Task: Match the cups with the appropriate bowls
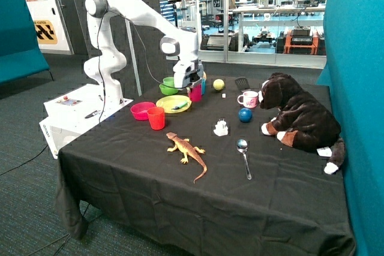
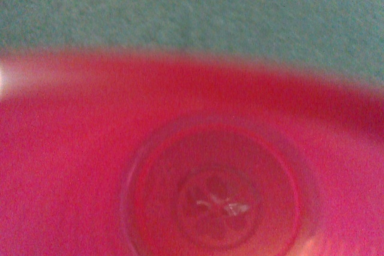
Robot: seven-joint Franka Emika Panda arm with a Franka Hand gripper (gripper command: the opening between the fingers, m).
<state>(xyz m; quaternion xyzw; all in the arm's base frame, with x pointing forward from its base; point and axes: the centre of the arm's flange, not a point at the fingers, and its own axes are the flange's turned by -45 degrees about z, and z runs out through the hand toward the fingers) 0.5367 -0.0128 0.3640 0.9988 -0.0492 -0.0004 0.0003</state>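
Observation:
The magenta-pink cup (image 1: 195,93) is held upright above the black cloth beside the yellow-green plate (image 1: 173,104). My gripper (image 1: 191,83) is right over and closed on it. In the wrist view the cup's inside (image 2: 216,196) fills the frame from very close. The lime green bowl (image 1: 168,89) sits just behind the plate, and a light green cup (image 1: 168,81) seems to stand in it. The magenta-pink bowl (image 1: 142,110) sits near the table's edge on the robot-base side, with a red cup (image 1: 156,118) touching it.
A yellow ball (image 1: 218,84), a black spatula (image 1: 242,83), a white mug (image 1: 248,98), a blue ball (image 1: 245,114) and a plush dog (image 1: 297,115) lie toward the far side. A toy lizard (image 1: 187,148), a spoon (image 1: 243,155) and a small white object (image 1: 221,128) lie nearer the front.

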